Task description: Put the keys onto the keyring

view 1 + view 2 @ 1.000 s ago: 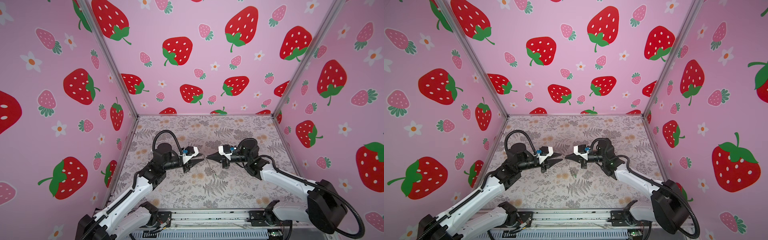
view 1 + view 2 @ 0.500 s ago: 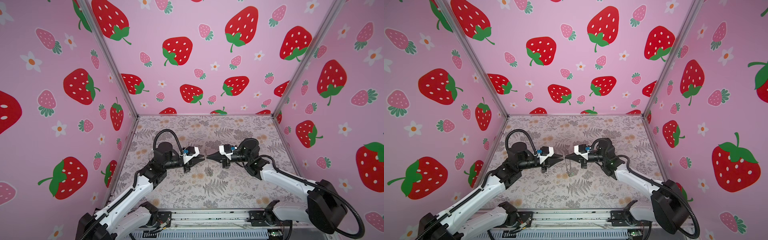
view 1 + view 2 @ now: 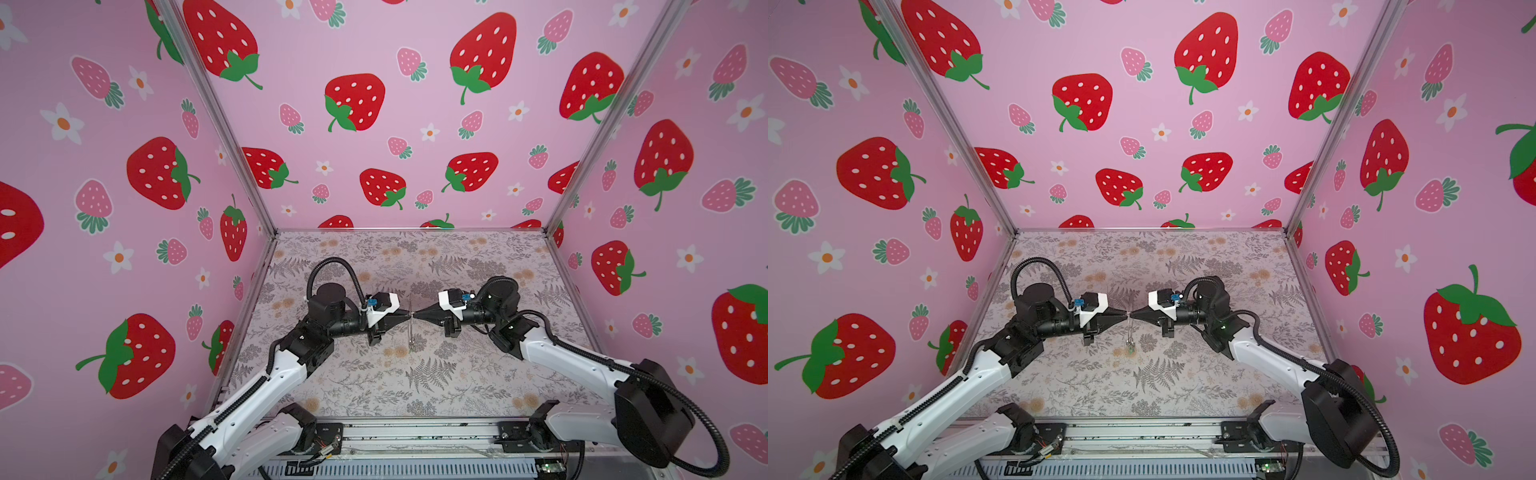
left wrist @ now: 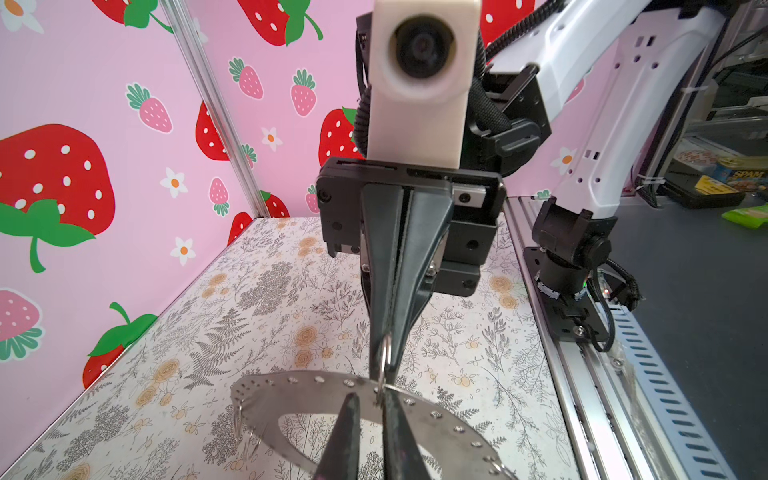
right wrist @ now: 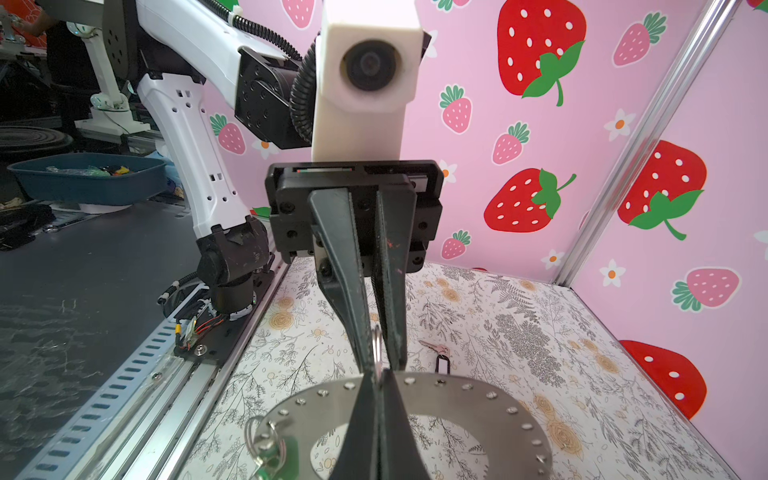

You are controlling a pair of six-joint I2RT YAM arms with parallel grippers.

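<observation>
Mid-frame in both top views, the right gripper (image 3: 415, 314) is clamped tight on the rim of the keyring (image 5: 457, 399), holding it above the table (image 3: 457, 374). The left gripper (image 3: 407, 314), tip to tip with it, is nearly closed around a wire loop (image 5: 376, 340); whether it grips, I cannot tell. The green key (image 5: 286, 453) hangs from the keyring.

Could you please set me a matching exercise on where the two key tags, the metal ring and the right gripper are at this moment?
Things: 1 green key tag; 2 black key tag; 3 metal ring; 4 right gripper.
States: A lying on the table; B shut on the ring's rim; C hanging from the ring's edge; D pinched at its rim, off the table.
Pairs: 1-C; 2-A; 3-D; 4-B.
</observation>
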